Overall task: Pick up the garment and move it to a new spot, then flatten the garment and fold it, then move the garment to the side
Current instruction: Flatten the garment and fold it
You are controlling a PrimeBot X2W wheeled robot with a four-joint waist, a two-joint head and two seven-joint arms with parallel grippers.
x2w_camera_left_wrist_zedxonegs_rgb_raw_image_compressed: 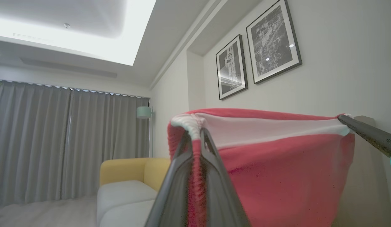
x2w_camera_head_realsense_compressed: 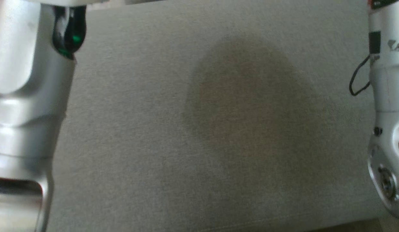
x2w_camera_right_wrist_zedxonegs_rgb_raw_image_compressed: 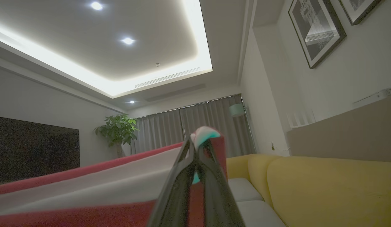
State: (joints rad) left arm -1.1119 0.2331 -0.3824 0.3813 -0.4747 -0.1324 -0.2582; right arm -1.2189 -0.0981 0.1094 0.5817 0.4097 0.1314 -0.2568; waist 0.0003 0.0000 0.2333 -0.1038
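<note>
Carry step. Your left hand (x2w_camera_left_wrist_zedxonegs_rgb_raw_image_compressed: 197, 134) is pinching one top corner of the red-and-white garment (x2w_camera_left_wrist_zedxonegs_rgb_raw_image_compressed: 277, 167) and your right hand (x2w_camera_right_wrist_zedxonegs_rgb_raw_image_compressed: 198, 142) pinches the other. The garment hangs stretched between them, off the grey fabric surface (x2w_camera_head_realsense_compressed: 147, 135). Next, probably: lower it onto the new spot with the edge taut, then let go and flatten.

Living rm; sofa (x2w_camera_right_wrist_zedxonegs_rgb_raw_image_compressed: 324, 186), curtains (x2w_camera_left_wrist_zedxonegs_rgb_raw_image_compressed: 56, 142), framed prints (x2w_camera_left_wrist_zedxonegs_rgb_raw_image_compressed: 272, 41)
</note>
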